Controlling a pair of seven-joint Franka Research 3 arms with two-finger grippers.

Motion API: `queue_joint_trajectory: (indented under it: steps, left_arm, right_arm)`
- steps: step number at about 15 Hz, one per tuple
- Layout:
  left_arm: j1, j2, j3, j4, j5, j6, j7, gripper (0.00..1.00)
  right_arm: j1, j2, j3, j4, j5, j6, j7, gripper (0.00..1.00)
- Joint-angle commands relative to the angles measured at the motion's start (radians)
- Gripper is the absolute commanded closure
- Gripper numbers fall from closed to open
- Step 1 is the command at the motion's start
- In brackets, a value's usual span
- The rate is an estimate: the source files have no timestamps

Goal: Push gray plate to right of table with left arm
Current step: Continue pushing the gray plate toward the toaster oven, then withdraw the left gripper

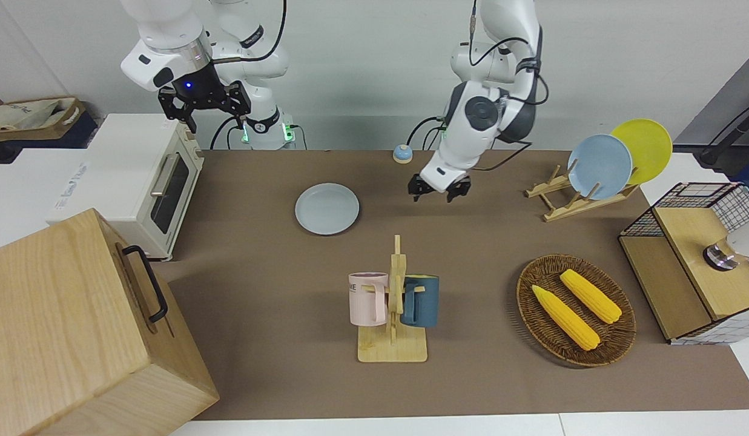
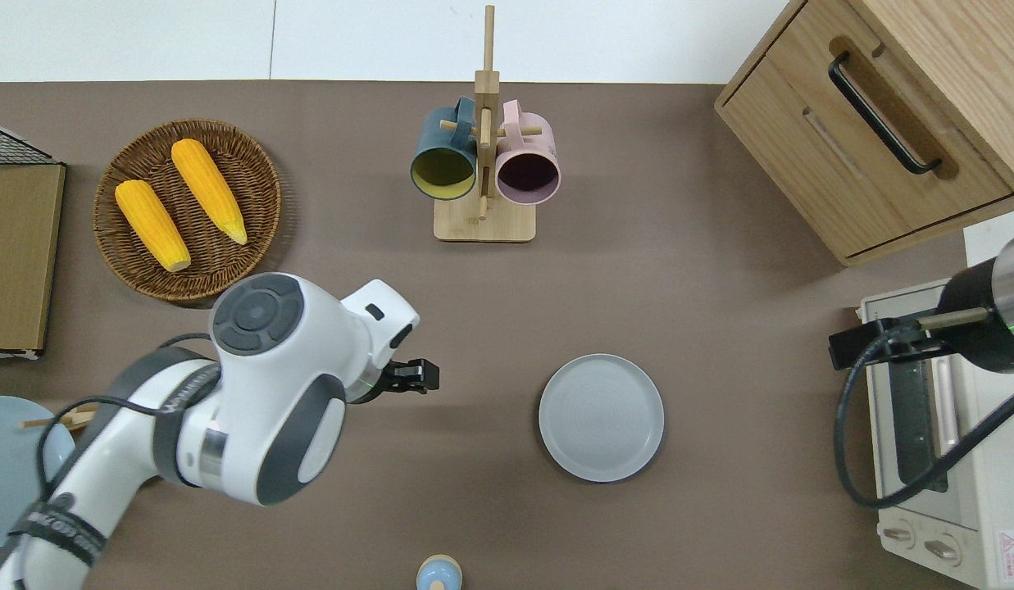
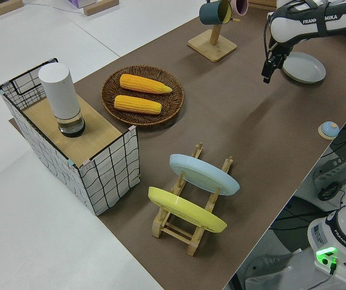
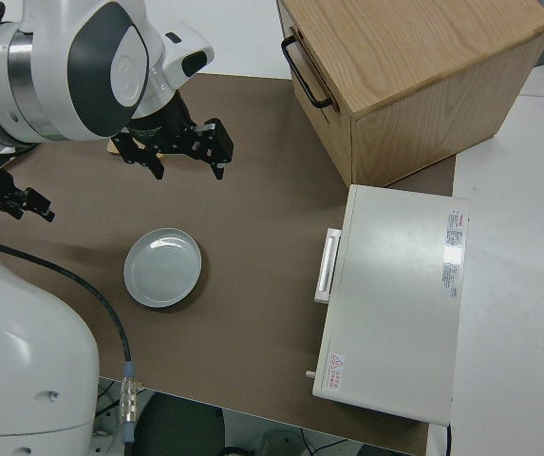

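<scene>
Left gripper (image 1: pixel 439 192) fingers spread apart, nothing between them, pointing down over bare brown surface (image 2: pixel 720 328); it is up off the surface and well apart from the gray plate (image 2: pixel 601 417), toward the left arm's end from it. In the overhead view the left gripper (image 2: pixel 412 377) shows only as a black tip poking out from under the white wrist. Left arm (image 1: pixel 486 115) bends back up toward its base. Gray plate (image 1: pixel 327 208) lies flat on the surface, untouched, roughly mid-length of the surface and on the half nearer the robots; same plate seen in the right side view (image 4: pixel 163 267). Mug rack (image 1: pixel 393 315) stands farther from the robots than the plate, a pink mug (image 1: pixel 368 298) and a dark blue mug (image 1: pixel 421 300) hung on it. Small blue-topped knob (image 1: pixel 402 153) sits at the surface edge nearest the robots. Wicker basket (image 1: pixel 616 339) with two corn cobs (image 1: pixel 565 317) lies toward the left arm's end, and a wooden plate rack (image 1: pixel 568 197) holding a sky-blue plate (image 1: pixel 599 166) and a yellow plate (image 1: pixel 646 145) stands nearer the robots than the basket. White toaster oven (image 1: pixel 135 181) and wooden drawer box (image 1: pixel 65 327) at the right arm's end. Right arm parked; right gripper (image 1: pixel 203 104) fingers spread, empty.
</scene>
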Motion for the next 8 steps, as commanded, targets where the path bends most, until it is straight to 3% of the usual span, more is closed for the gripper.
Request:
queue_joint_trajectory:
  steps: [1,8]
  left_arm:
    - [0.12,-0.01,-0.007,0.146,-0.002,-0.215,0.126,0.0]
    - [0.287,-0.011,-0.001,0.289,0.017,-0.356,0.294,0.0]
  right_arm:
    - [-0.019,-0.002,0.016,0.009,0.004,-0.016,0.013,0.017]
    - [-0.019,-0.002,0.016,0.009,0.004,-0.016,0.012,0.017]
